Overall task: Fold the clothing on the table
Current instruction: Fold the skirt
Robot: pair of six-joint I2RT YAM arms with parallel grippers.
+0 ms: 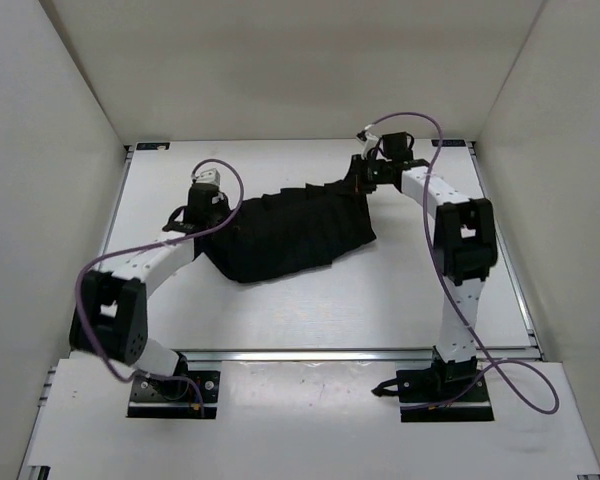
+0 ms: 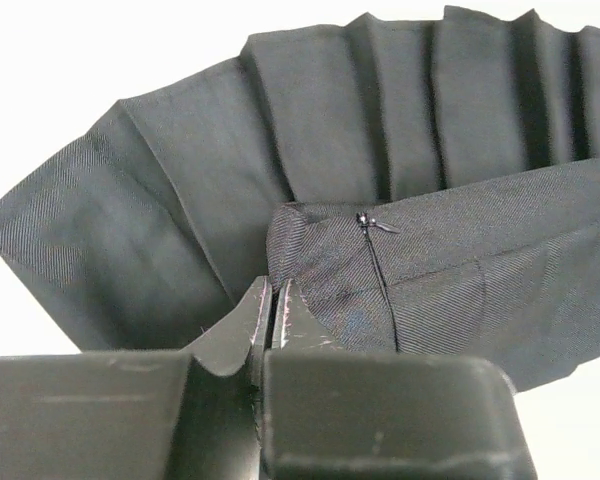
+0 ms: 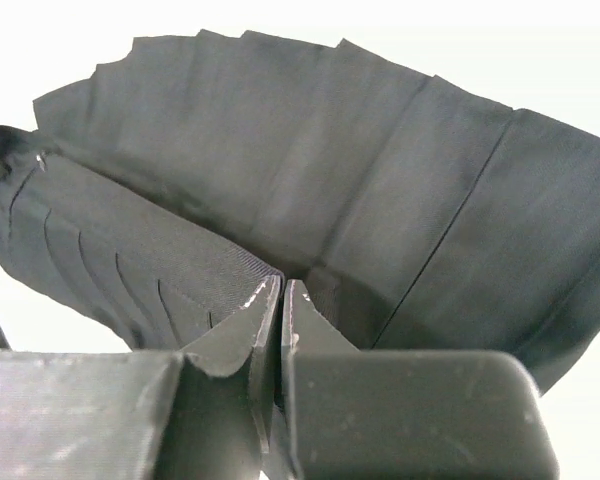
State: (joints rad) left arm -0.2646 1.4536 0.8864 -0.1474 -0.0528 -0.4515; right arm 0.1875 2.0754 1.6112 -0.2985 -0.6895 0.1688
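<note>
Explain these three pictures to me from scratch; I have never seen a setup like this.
The overhead picture looks down on two robot arms bolted at the near edge of a white table. On it lies a black pleated garment, the clothing, which looks like a skirt. The other two pictures come from small cameras on each arm's wrist, so each shows its own fingers at the bottom. The left gripper is shut on the skirt's waistband edge, close to a zipper. The right gripper is shut on the waistband edge at the opposite end. Both arms hold the skirt, which the robot is meant to fold.
</note>
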